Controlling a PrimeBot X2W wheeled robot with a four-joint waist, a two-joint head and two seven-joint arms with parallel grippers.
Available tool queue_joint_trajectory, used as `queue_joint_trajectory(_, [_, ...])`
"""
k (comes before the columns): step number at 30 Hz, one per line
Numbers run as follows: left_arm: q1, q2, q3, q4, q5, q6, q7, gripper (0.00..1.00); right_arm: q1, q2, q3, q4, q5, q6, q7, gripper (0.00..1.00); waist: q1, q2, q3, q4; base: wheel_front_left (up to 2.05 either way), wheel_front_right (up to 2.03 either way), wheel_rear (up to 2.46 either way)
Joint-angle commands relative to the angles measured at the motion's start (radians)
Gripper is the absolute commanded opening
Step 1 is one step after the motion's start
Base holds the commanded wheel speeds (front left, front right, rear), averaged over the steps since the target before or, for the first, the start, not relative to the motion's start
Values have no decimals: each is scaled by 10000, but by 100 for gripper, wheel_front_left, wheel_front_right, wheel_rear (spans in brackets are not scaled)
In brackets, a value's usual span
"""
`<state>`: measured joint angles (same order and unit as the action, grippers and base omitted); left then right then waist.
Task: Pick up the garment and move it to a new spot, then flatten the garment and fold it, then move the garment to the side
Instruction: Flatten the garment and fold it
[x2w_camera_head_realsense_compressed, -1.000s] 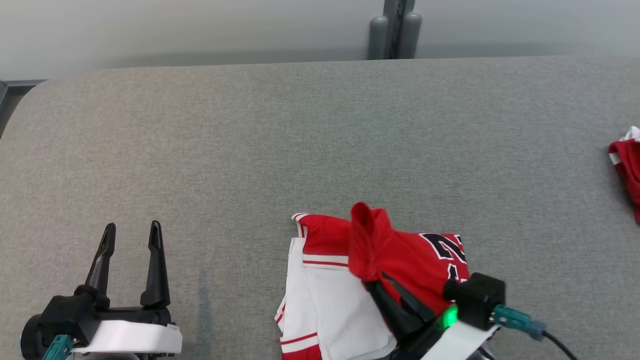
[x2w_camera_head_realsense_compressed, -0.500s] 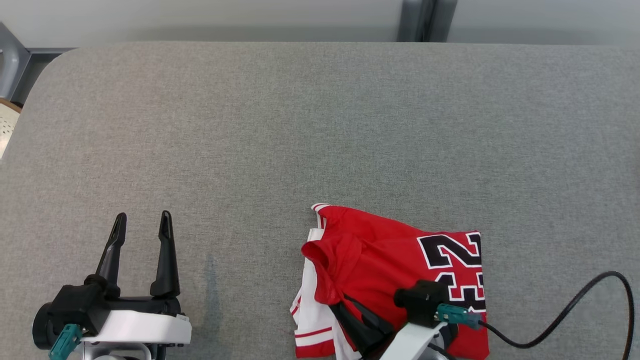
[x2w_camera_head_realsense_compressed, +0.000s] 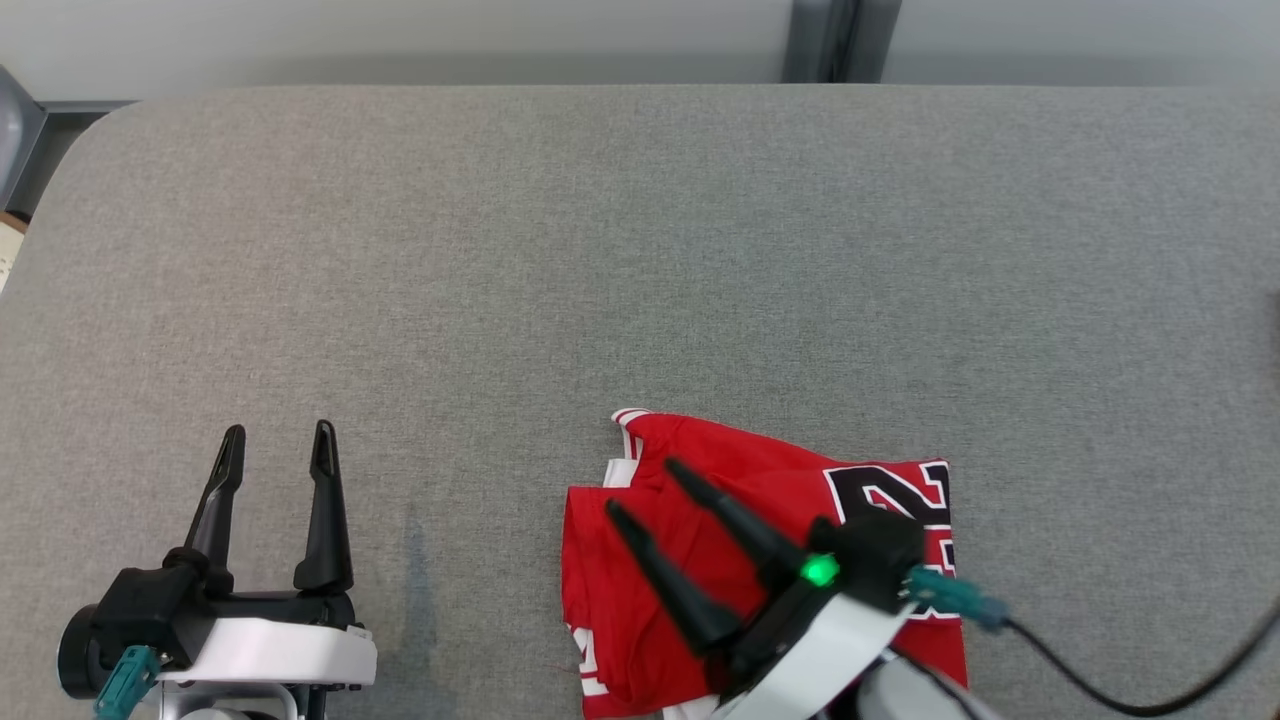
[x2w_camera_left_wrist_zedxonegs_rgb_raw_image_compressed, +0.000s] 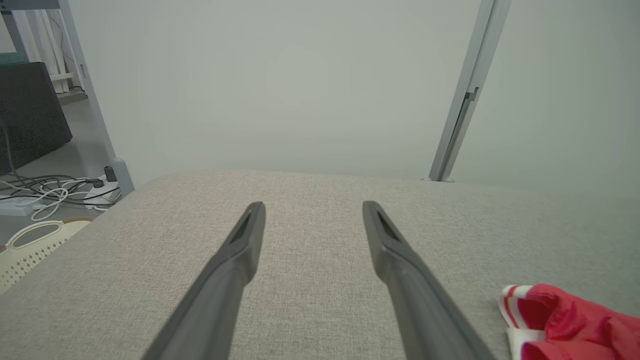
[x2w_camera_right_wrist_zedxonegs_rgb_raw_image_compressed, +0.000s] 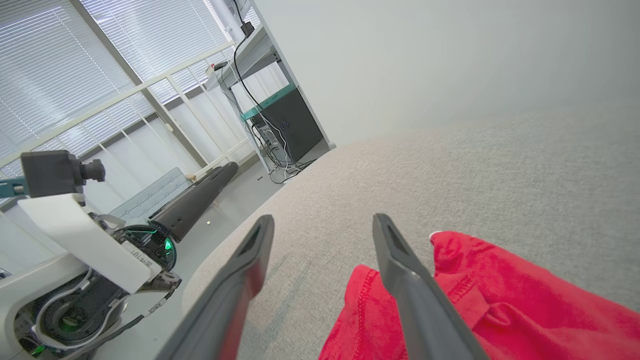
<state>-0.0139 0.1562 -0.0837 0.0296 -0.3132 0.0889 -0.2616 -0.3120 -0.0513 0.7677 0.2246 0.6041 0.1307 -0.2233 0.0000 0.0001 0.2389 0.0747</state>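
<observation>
A grey padded table (x2w_camera_head_realsense_compressed: 640, 250) is seen, its woven top rounded at the far left corner. Beyond the table's far edge a plain pale wall (x2w_camera_left_wrist_zedxonegs_rgb_raw_image_compressed: 280, 85) is shown, and against it a grey metal post (x2w_camera_left_wrist_zedxonegs_rgb_raw_image_compressed: 467, 95) is stood upright, right of the table's middle. Off the table's left end, down on the floor, a cream perforated basket (x2w_camera_left_wrist_zedxonegs_rgb_raw_image_compressed: 35, 245) is caught, with a tangle of white and dark cables (x2w_camera_left_wrist_zedxonegs_rgb_raw_image_compressed: 45, 192) just past it. Further out from that same end a dark cabinet (x2w_camera_left_wrist_zedxonegs_rgb_raw_image_compressed: 27, 112) is made out, and window blinds (x2w_camera_right_wrist_zedxonegs_rgb_raw_image_compressed: 65, 65) are glimpsed behind a white railing (x2w_camera_right_wrist_zedxonegs_rgb_raw_image_compressed: 150, 85).
</observation>
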Motion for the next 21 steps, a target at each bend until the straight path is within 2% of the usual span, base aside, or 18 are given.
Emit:
queue_joint_trajectory(1, [-92,22,80,15,58,-37,-37,100,14,-242,-437,-368,-226,1,-183,100,0,-1,-87,-92,0,0,0])
queue_joint_trajectory(13, [212,30,231,-25,248,39,-37,100,1517,-946,-5207,-1794,-1745,1,-1,100,0,-1,-470,-275,0,0,0])
queue_joint_trajectory(15, [232,47,252,-40,249,56,-37,100,1686,-1017,-5584,-1839,-1930,1,81,100,0,-1,-492,-291,0,0,0])
queue_joint_trajectory(16, [282,72,294,-73,255,79,-37,100,1980,-1065,-6400,-1972,-2203,1,138,100,0,-1,-544,-323,0,0,0])
queue_joint_trajectory(21, [464,169,370,-145,303,167,-36,100,2583,-1236,-7826,-2054,-2889,1,390,100,0,-1,-686,-427,0,0,0])
